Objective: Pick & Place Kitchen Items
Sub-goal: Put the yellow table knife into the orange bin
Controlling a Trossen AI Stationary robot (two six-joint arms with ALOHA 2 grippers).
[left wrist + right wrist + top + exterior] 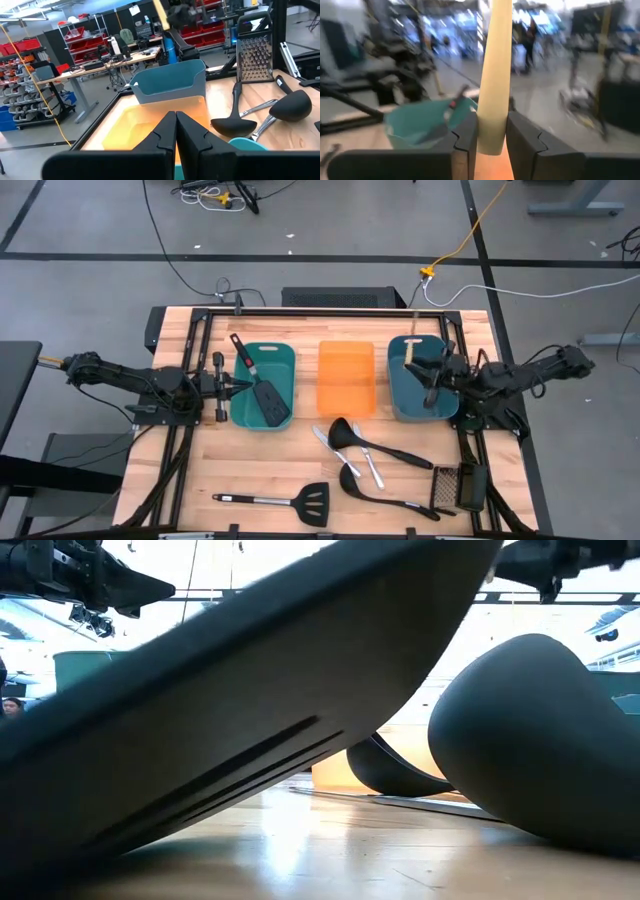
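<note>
— Kitchen utensils were spread over the wooden table (180, 480), weren't they? Where did each one lie?

— One black slotted spatula with a red-marked handle (262, 386) lay inside the left teal plastic tub (285, 358). A second black slotted spatula (280, 500) lay on the near part of the table, handle pointing left. To its right were a black ladle (375, 442), a black long-handled spoon (385, 493) and two slim silver utensils (368, 460), all crossing each other just near of the translucent orange tray (347, 377).

— And the arms?

— The right claw (491, 131) hung over the right teal plastic tub (405, 395). Its fingers (465, 135) were clamped on a pale yellow stick-like handle (495, 70), standing upright between them. From above, that pale handle rose out of the tub's far part.

— The left one?

— The left claw (175, 131) sat at the left edge of the left tub, its fingers pressed together with nothing between them, pointing across the table toward the orange tray and the right tub.

— Anything else on the table?

— A dark mesh box grater (445, 483) lay near the right near corner, beside the spoon's handle end. In the left wrist view it stood behind the ladle and spoon bowls.

— And the table-level camera?

— A spatula blade close to the lens covered most of it.
</note>
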